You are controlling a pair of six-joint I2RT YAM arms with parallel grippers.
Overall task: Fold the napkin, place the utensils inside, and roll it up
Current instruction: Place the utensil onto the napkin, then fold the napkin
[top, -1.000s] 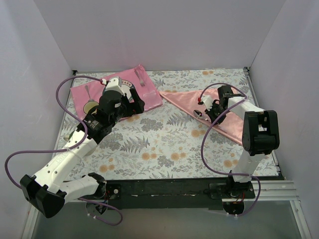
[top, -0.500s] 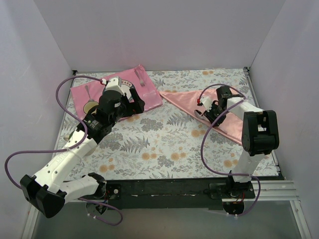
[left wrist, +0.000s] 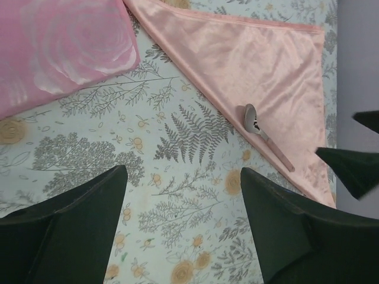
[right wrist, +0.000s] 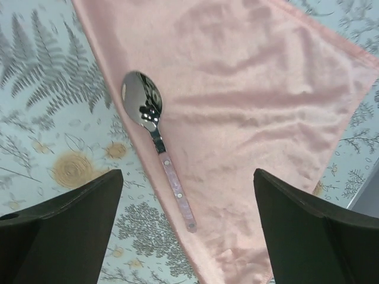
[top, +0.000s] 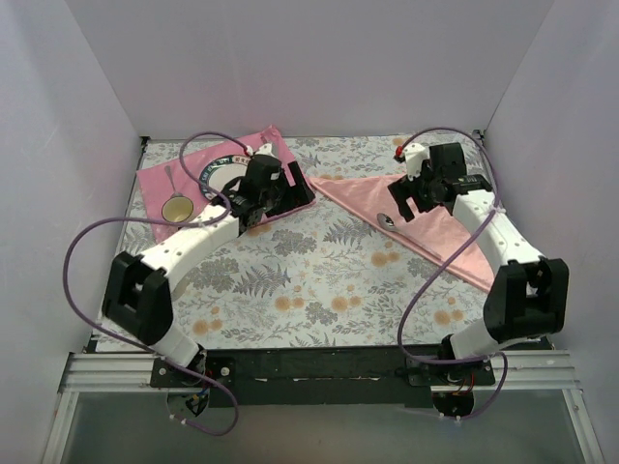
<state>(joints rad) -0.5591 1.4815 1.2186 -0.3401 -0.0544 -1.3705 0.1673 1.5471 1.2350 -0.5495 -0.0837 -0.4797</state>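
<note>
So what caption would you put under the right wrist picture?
Open right gripper above a pink-handled spoon lying near the edge of the folded napkin.

From my console I see the pale salmon napkin (top: 358, 196) folded into a flat triangle at the table's right, its long fold running from far centre to near right. On that fold lies a pink-handled spoon (right wrist: 161, 155), bowl up, pointing far-left.

A robot lab cell: plain white walls (top: 319, 58) box in a floral-clothed table (top: 319, 290) with arms (top: 193, 246) bolted on
</note>
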